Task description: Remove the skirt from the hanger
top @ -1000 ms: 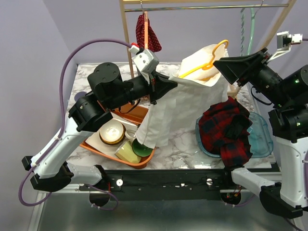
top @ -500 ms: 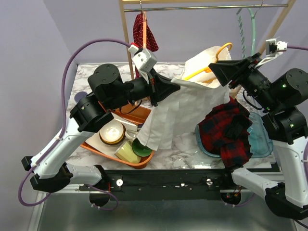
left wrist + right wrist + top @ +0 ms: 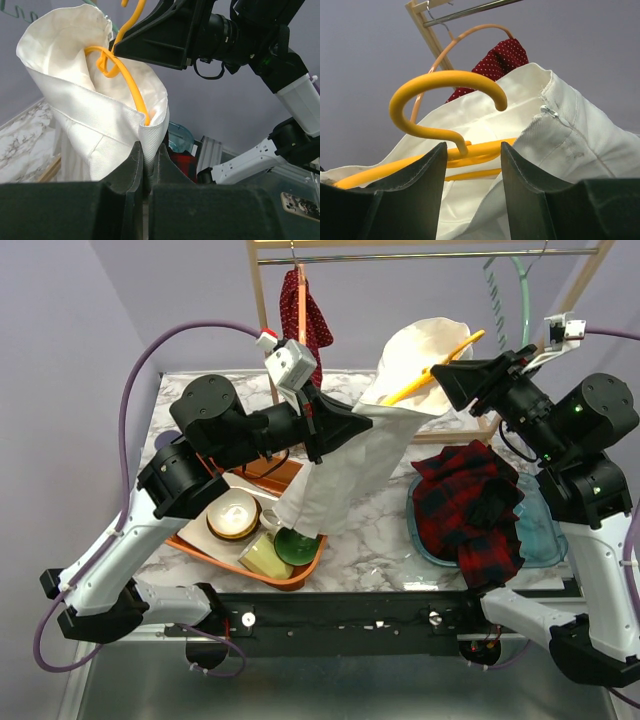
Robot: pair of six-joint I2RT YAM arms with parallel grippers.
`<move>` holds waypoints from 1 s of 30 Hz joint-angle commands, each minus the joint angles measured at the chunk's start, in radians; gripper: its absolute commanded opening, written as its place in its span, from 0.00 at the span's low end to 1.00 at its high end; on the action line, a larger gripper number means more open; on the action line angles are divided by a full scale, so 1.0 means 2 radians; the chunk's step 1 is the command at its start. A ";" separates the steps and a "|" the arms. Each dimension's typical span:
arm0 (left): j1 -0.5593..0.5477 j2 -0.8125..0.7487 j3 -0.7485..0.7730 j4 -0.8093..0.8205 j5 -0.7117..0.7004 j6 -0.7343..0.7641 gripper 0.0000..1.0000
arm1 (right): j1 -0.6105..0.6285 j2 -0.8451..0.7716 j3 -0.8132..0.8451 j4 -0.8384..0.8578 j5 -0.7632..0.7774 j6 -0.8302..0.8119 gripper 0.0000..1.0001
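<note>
While on hanger [image 3: 445, 76], skirt [image 3: 350, 465] in left hand [image 3: 149, 151]

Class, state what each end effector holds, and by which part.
Left end effector: cream fabric skirt, at its waistband. Right end effector: nothing, open around the yellow plastic hanger, below its hook.

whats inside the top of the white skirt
The yellow hanger loops inside the white skirt's open waist, with its hook poking out above. The fabric covers its lower end.
</note>
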 commanded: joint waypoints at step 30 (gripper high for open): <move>-0.002 -0.057 -0.027 -0.015 0.028 0.044 0.84 | 0.012 -0.043 0.021 0.075 0.059 0.029 0.01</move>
